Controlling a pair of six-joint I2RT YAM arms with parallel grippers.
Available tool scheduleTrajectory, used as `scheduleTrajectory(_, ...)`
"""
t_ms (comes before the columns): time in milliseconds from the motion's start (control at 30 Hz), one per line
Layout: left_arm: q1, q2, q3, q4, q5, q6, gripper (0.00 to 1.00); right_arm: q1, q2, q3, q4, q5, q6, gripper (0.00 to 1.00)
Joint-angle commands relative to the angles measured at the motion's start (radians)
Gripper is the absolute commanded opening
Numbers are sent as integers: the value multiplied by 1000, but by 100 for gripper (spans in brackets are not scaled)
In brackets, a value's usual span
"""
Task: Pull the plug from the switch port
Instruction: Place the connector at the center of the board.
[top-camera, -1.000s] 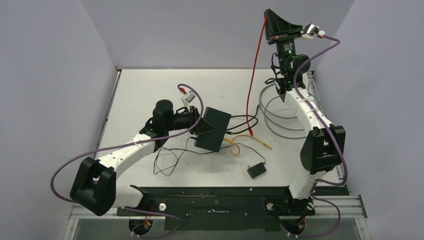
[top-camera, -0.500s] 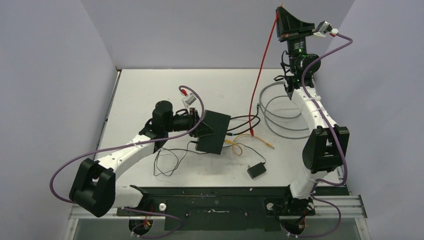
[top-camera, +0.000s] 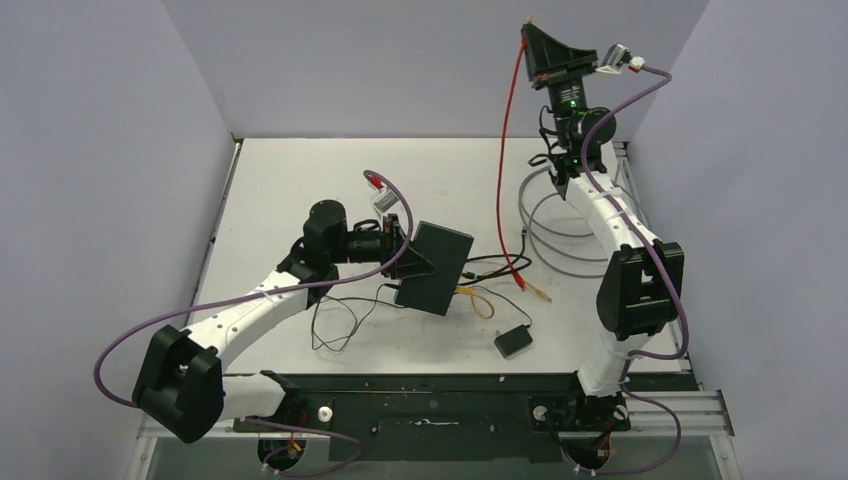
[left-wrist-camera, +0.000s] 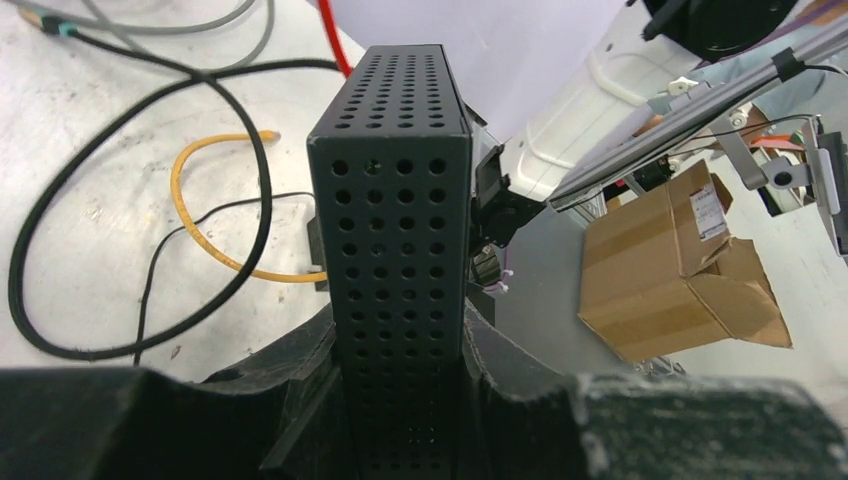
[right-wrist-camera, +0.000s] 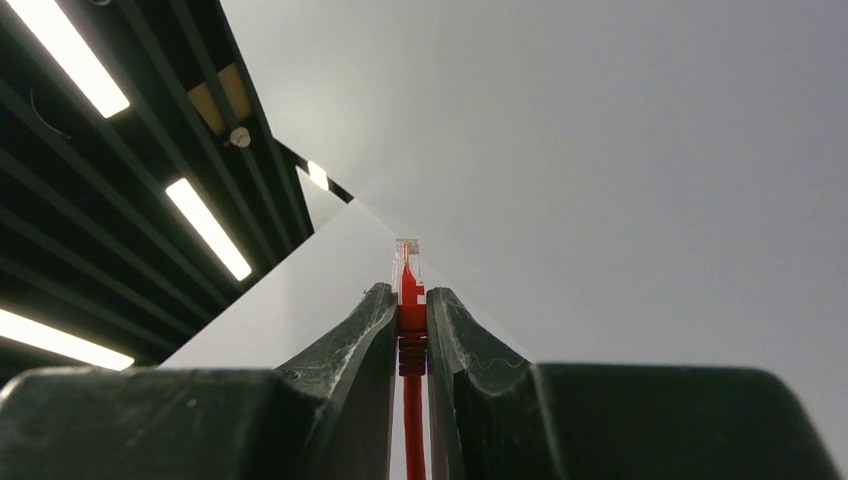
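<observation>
The switch (top-camera: 437, 268), a flat black box, is tilted up on edge over the middle of the table. My left gripper (top-camera: 408, 260) is shut on its left end. In the left wrist view the switch's perforated narrow side (left-wrist-camera: 400, 200) stands between the two fingers of the left gripper (left-wrist-camera: 400, 335). My right gripper (top-camera: 530, 42) is raised high at the back right, shut on the red cable's plug (right-wrist-camera: 408, 285). The clear plug tip pokes out past the right gripper (right-wrist-camera: 408, 298). The red cable (top-camera: 506, 150) hangs down to the table, apart from the switch.
A grey cable coil (top-camera: 548, 232) lies at the back right. A yellow cable (top-camera: 482, 298) and a black cable (top-camera: 492, 262) run from the switch's right side. A small black adapter (top-camera: 512, 341) with a thin cord (top-camera: 335, 322) sits near the front. Beyond the table is a cardboard box (left-wrist-camera: 680, 265).
The right gripper swung right, then back left, staying high with the plug. The red cable's lower end slid right. The left gripper shifted the switch slightly right.
</observation>
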Motion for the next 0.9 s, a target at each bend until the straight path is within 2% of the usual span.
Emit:
scheduleTrajectory(0, -32, -4, 115, 109, 58, -18, 0, 65, 10, 32, 66, 8, -34, 5)
scheduleTrajectory(267, -92, 40, 163, 91, 55, 10, 0, 109, 77, 58, 68, 30, -47, 5)
scheduleTrajectory(400, -93, 40, 163, 5, 32, 57, 0, 81, 112, 128, 51, 0, -38, 5)
scheduleTrajectory(600, -80, 12, 129, -171, -97, 163, 0, -2, 111, 263, -150, -135, -146, 5)
scheduleTrajectory(867, 0, -31, 65, -222, -208, 160, 0, -98, -29, 179, -473, -232, -448, 5)
